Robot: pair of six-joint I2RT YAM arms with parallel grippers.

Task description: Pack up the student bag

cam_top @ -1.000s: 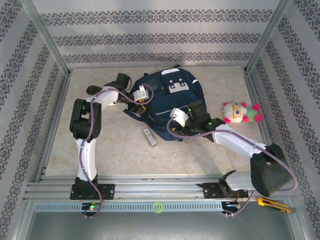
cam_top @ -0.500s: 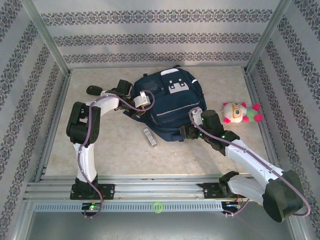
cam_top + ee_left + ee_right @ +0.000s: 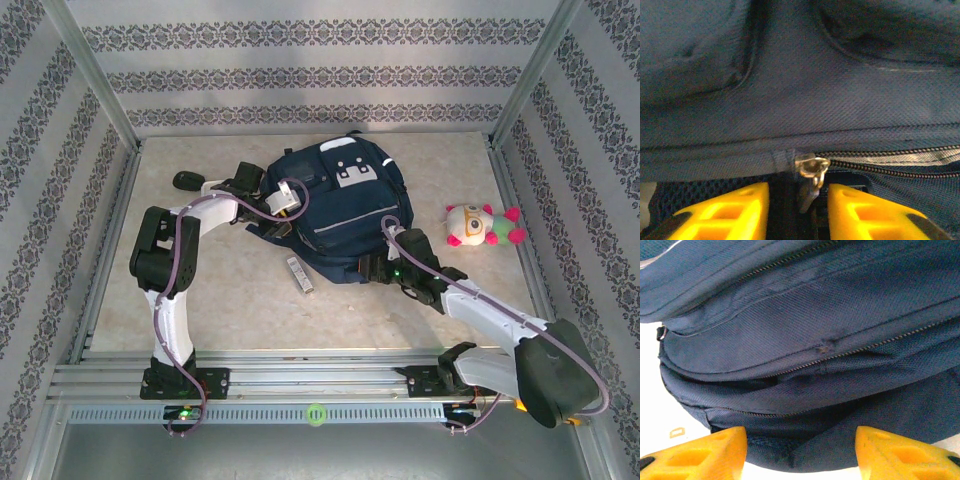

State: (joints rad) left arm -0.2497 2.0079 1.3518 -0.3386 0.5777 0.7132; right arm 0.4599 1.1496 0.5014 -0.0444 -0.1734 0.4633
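Observation:
The student bag (image 3: pixel 345 205), a dark navy backpack with a pale buckle patch, lies in the middle of the table. My left gripper (image 3: pixel 283 218) is at its left side. In the left wrist view the yellow fingers (image 3: pixel 740 210) stand a little apart on either side of a metal zipper slider (image 3: pixel 811 165), whose pull tab hangs in the gap and touches neither finger. My right gripper (image 3: pixel 368 266) is at the bag's near edge. Its jaws are partly open, and the bag's lower seam (image 3: pixel 805 450) lies between the fingertips (image 3: pixel 715 450).
A pink and white plush toy (image 3: pixel 482 226) lies to the right of the bag. A small white stick (image 3: pixel 300 274) sits just in front of the bag's left corner. A black object (image 3: pixel 186 180) rests at the back left. Patterned walls and a metal frame enclose the table.
My right arm has stretched out low, and its gripper has come down from on top of the bag to its near edge. The left gripper has shifted slightly nearer along the bag's left side.

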